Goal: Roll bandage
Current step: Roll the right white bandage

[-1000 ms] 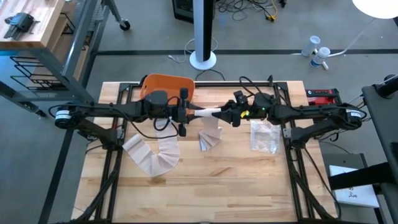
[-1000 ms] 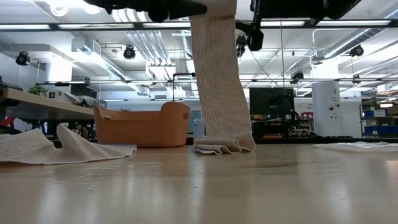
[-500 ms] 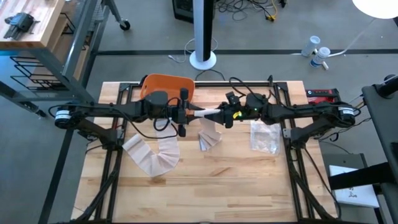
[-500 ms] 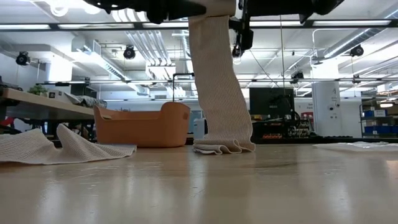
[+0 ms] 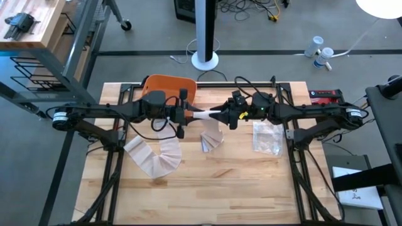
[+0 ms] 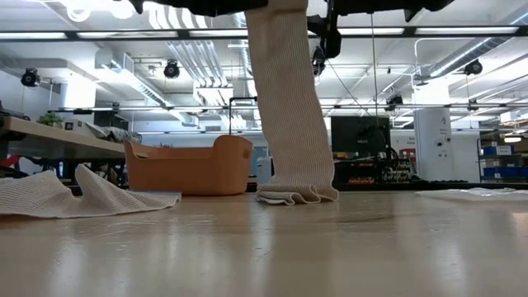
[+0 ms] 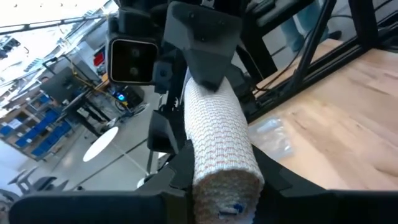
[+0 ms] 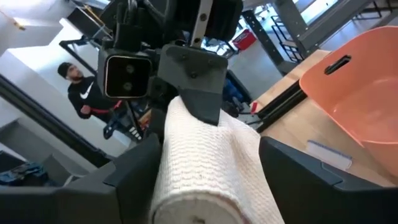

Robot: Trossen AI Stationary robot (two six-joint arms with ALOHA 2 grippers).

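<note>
Wooden table (image 5: 207,182) in a workshop. Rolling is partly done: a tight cream roll (image 5: 206,115) is held above the table's far-middle, gripped end-on by the left gripper (image 5: 186,115), with the right gripper (image 5: 227,117) open around its other end. A ribbed tail (image 6: 289,115) hangs to the table, its end bunched there, unrolled.

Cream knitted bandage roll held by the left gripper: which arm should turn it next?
Probably the right: its gripper is open around one end, while the left gripper clamps the other end of the cream knitted bandage roll, its loose tail hanging to the wooden table.
</note>
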